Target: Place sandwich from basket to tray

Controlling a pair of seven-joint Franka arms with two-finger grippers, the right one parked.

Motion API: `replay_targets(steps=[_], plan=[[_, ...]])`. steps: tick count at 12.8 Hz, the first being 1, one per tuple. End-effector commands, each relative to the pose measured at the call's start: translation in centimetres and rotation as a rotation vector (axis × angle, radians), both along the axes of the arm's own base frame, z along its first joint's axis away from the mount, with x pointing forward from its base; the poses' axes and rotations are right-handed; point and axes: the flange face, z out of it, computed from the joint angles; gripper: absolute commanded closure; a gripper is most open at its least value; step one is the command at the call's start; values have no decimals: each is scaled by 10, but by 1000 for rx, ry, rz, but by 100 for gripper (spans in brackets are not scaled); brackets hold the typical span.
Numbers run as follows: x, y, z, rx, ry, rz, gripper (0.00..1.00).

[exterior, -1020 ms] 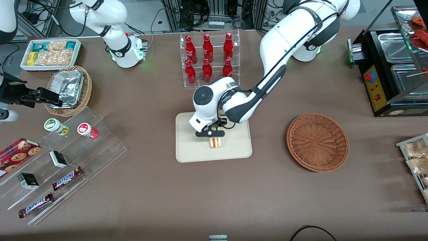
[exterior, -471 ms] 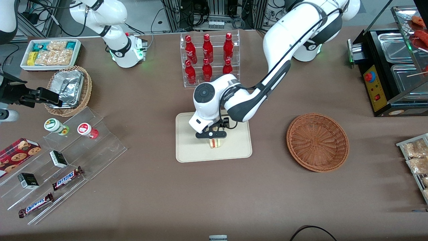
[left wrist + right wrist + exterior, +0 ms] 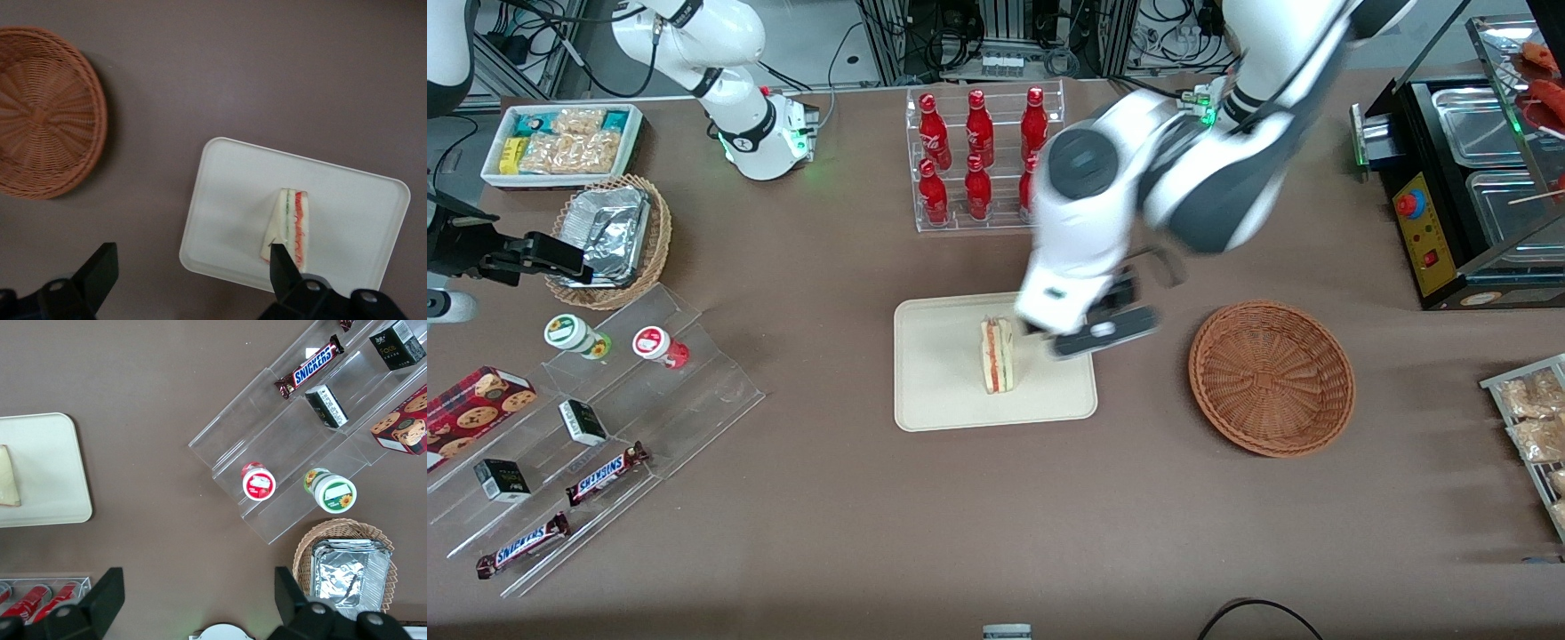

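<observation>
The sandwich (image 3: 997, 356) stands on the tray (image 3: 943, 400). The gripper (image 3: 1103, 331) hangs above the tray's edge nearest the basket (image 3: 1272, 378), fingers (image 3: 99, 267) spread wide, holding nothing.

"SNICKERS" on two candy bars (image 3: 601, 475) (image 3: 522, 544) on acrylic steps (image 3: 694, 391).

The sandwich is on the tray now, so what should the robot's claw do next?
Probably just keep lifting away and go park. The sandwich already lies on the tray, the basket has nothing in it, and the claw hangs open above the tray's edge, holding nothing.
</observation>
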Motion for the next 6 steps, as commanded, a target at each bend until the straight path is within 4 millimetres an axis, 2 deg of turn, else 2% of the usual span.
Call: replay_targets(steps=[1, 4, 5, 6], plan=[[-11, 76, 39, 14, 49, -31, 0], [-16, 170, 72, 3, 81, -107, 0], [-20, 196, 80, -6, 94, -126, 0], [-22, 211, 84, 1, 102, -146, 0]])
